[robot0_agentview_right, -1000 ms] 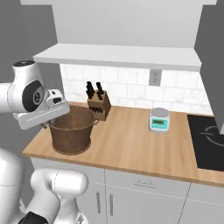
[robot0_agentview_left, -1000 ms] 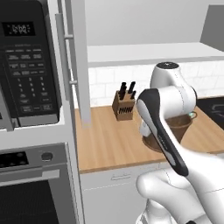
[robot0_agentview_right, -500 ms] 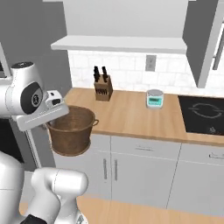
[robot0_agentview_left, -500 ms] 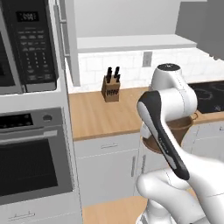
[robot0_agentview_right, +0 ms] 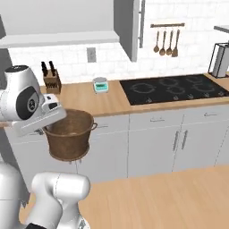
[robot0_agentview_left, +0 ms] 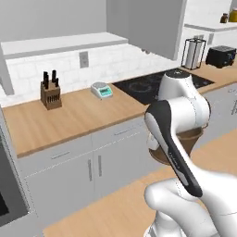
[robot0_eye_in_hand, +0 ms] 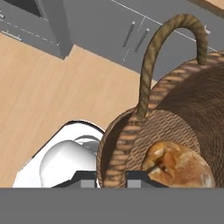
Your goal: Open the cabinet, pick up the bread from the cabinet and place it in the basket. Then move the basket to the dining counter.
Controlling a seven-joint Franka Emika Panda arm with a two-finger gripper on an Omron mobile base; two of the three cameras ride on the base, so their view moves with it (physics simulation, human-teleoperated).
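Basket [robot0_agentview_right: 68,137] hangs off my gripper [robot0_eye_in_hand: 111,178], pinched at the rim, bread [robot0_eye_in_hand: 179,165] inside; dining counter not yet in sight.

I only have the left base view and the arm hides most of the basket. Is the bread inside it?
Observer: Yes, the hand view shows the bread lying on the bottom of the basket.
Operator: Is the basket resting on anything?
Observer: No; in the right base view the basket hangs in the air in front of the lower cabinet fronts.
Operator: How is it held?
Observer: The end effector straddles the basket's rim beside a loop handle.
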